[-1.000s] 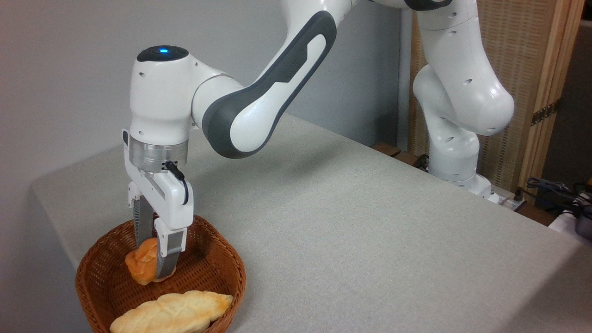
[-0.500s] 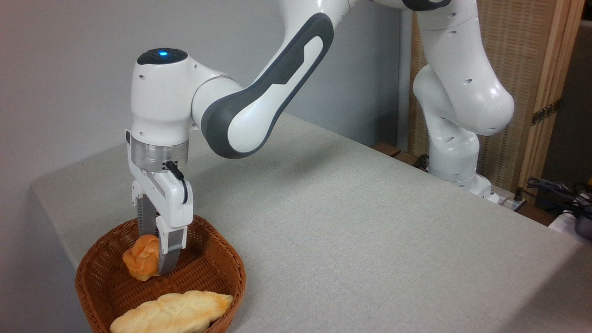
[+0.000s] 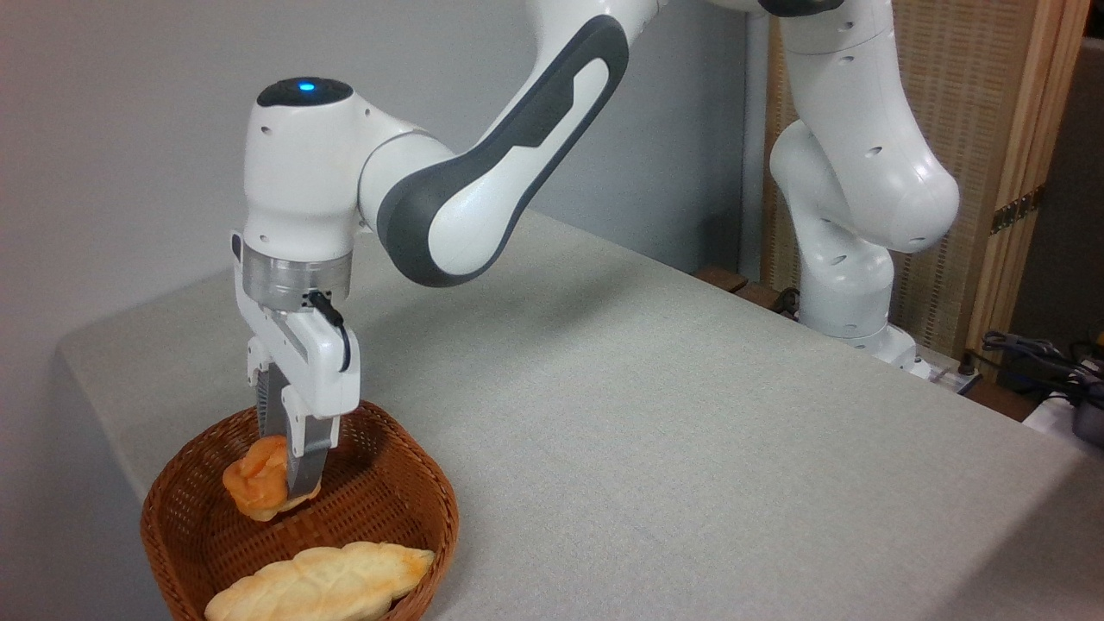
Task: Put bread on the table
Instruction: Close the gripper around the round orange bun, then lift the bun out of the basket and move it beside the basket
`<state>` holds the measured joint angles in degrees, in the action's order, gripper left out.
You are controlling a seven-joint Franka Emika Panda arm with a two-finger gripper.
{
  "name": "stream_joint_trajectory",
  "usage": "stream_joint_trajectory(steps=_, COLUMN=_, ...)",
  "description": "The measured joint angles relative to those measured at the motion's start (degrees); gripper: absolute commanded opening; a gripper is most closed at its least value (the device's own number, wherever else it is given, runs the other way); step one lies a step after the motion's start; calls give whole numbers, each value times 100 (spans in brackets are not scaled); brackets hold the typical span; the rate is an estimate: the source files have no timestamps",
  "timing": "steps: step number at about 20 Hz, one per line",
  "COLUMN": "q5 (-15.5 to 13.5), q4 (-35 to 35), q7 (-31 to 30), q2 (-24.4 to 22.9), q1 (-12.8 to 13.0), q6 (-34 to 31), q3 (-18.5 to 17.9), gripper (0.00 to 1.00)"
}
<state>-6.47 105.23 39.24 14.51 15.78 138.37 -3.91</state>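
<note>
Camera: end effector (image 3: 285, 483) clamped on the bread (image 3: 254, 489), still resting on the basket (image 3: 405, 509) floor

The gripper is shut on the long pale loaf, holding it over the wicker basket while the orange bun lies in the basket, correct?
Not quite. The camera view shows the gripper shut on the orange bun, still down in the wicker basket; the long pale loaf also lies in the basket.

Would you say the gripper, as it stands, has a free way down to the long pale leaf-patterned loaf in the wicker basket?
Probably not yet: the gripper is shut on the small orange bun, though the loaf lies uncovered.
</note>
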Motion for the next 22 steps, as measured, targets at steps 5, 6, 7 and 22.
stream_joint_trajectory(steps=5, q5=0, q4=-10, q7=-1, q2=-593, q1=-42, q6=-961, q3=-26, gripper=58)
stream_joint_trajectory(steps=6, q5=0, q4=9, q7=-7, q2=-730, q1=-54, q6=-1147, q3=-31, gripper=58)
stream_joint_trajectory(steps=7, q5=0, q4=46, q7=-13, q2=-862, q1=-63, q6=-1281, q3=-44, gripper=58)
stream_joint_trajectory(steps=22, q5=0, q4=1782, q7=-469, q2=-2064, q1=206, q6=-2113, q3=-87, gripper=100)
